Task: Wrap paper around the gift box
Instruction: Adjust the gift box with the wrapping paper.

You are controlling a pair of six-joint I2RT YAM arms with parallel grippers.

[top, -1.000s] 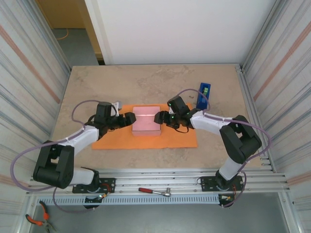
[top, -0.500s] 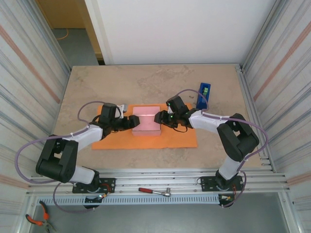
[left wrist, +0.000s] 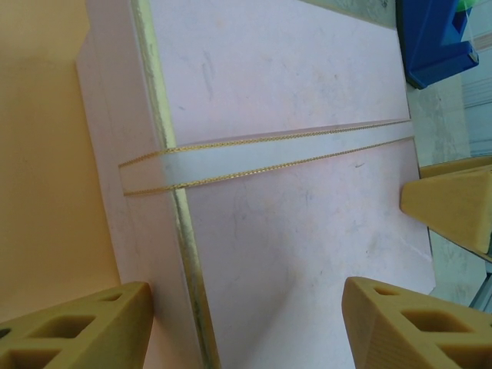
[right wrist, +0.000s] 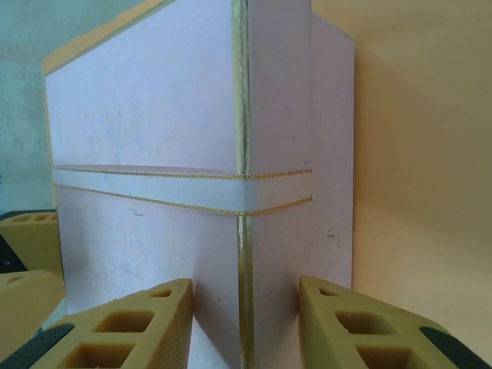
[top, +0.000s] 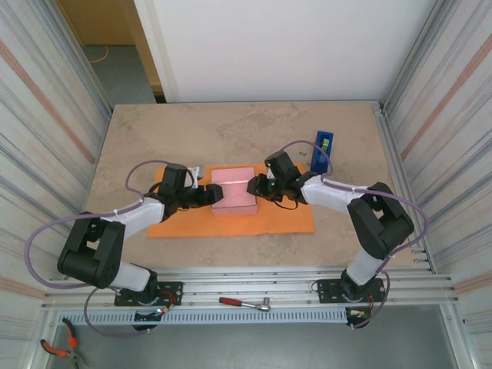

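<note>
You have the gift box on the paper, mid-table; left gripper at its left edge, right gripper at its right; the tape dispenser stands behind and to the right, off the paper.

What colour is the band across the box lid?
White band, gold-edged; clearest in left wrist view.

We can read no text, label, brand or number on anything here. The gift box, just ahead of the right hand, carries only a plain pale band edged in gold, without lettering. The blue dispenser behind that hand is too small to read.
</note>
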